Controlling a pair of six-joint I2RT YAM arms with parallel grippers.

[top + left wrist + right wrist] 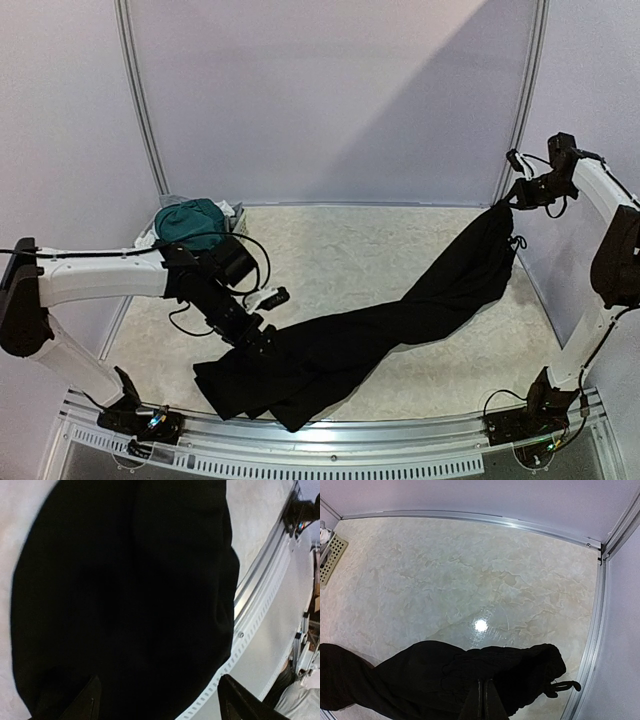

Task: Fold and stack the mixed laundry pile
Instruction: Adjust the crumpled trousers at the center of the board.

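The long black trousers (350, 340) lie on a diagonal across the pale marbled worktop (380, 250). One end is bunched near the near-left corner, and the other is lifted off the surface at the far-right corner, where the right gripper (503, 203) has its fingers pinched together on a gathered fold. The left gripper (159, 677) hangs over the bunched end with its fingers spread wide and nothing between them. Whether it touches the cloth cannot be told. The fabric looks soft, limp and light, so it will probably sag and twist. A waistband or hem corner should give a surer hold than the loose middle. The bunched end lies close to the metal rail (260, 605) along the near edge and could slide off. The centre and far side offer open room. The dark teal-green shorts (190, 222) sit heaped in the pale perforated plastic basket at the far-left corner, well apart from the trousers.
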